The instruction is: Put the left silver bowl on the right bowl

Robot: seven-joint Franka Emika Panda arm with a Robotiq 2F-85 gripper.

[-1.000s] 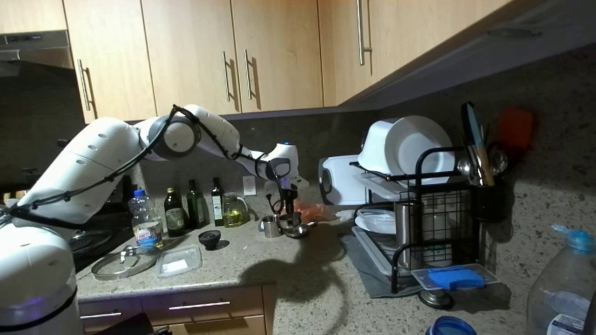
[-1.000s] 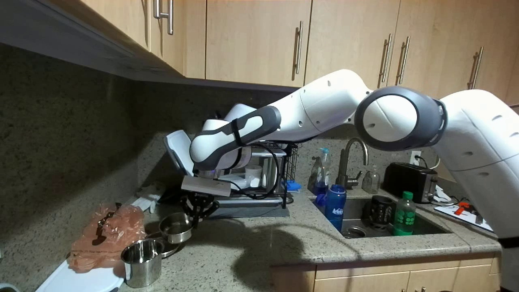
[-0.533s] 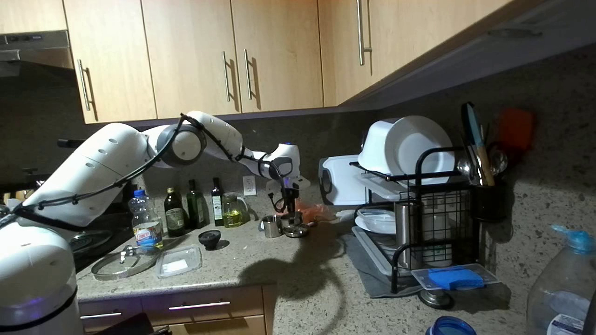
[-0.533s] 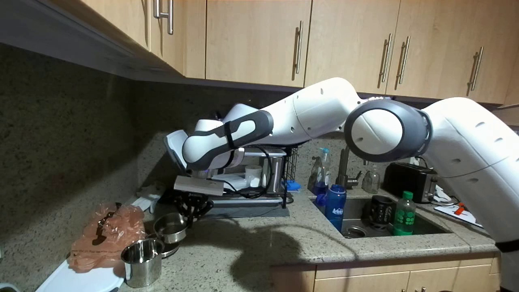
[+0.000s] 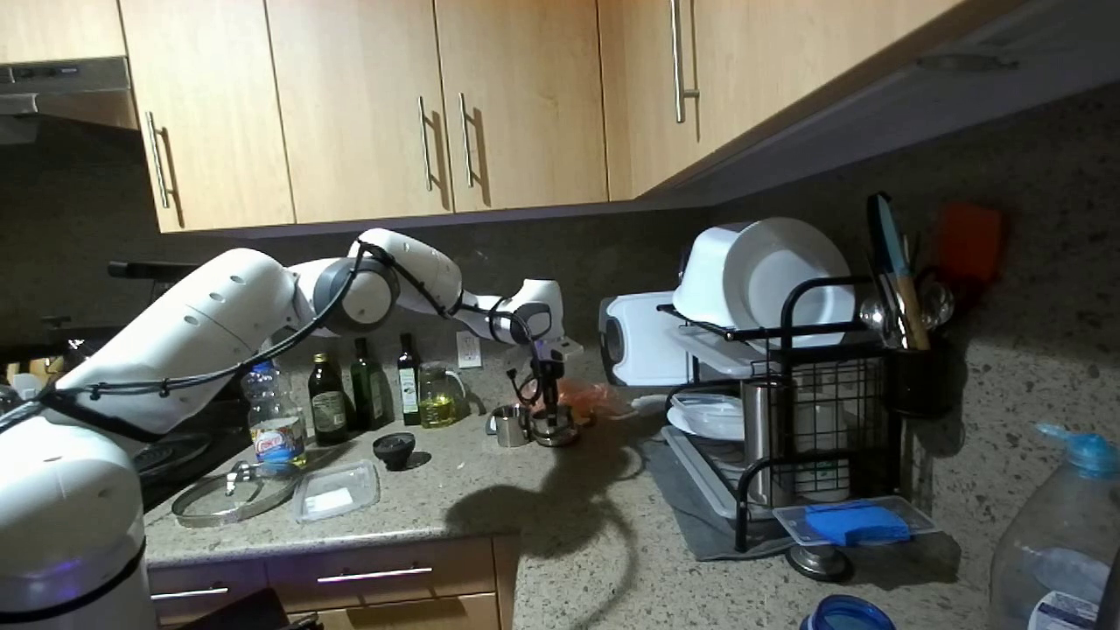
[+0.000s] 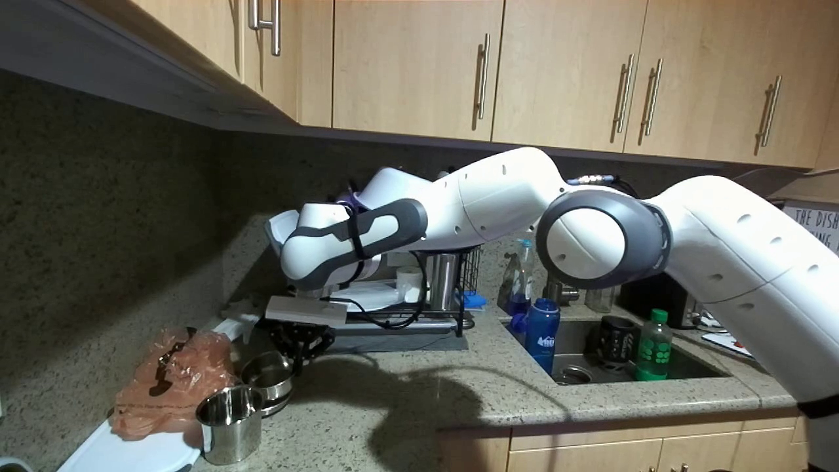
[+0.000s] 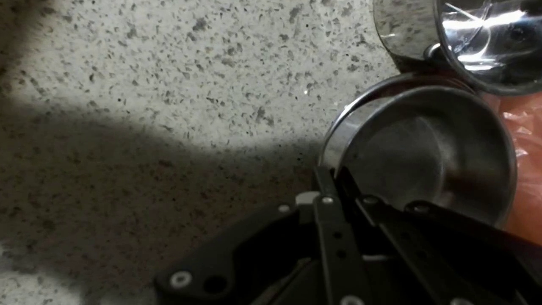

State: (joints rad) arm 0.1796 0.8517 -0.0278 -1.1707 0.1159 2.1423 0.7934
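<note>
The pincer [image 7: 335, 173] is clamped on the rim of the left silver bowl [image 7: 423, 148], which is over the lower bowl [image 7: 413, 81]. In the wrist view the lower bowl's rim shows as a crescent past the edge of the upper one; whether the two touch, I cannot tell. The lower bowl stands on the speckled desk [image 6: 347, 426]. Just beside it is a silver cup [image 6: 236, 432], and near both lies an orange plastic bag [image 6: 196, 377]. In an exterior view a dish rack [image 5: 787, 337] stands on the same desk, and a small black bowl [image 5: 394, 451] sits well apart.
</note>
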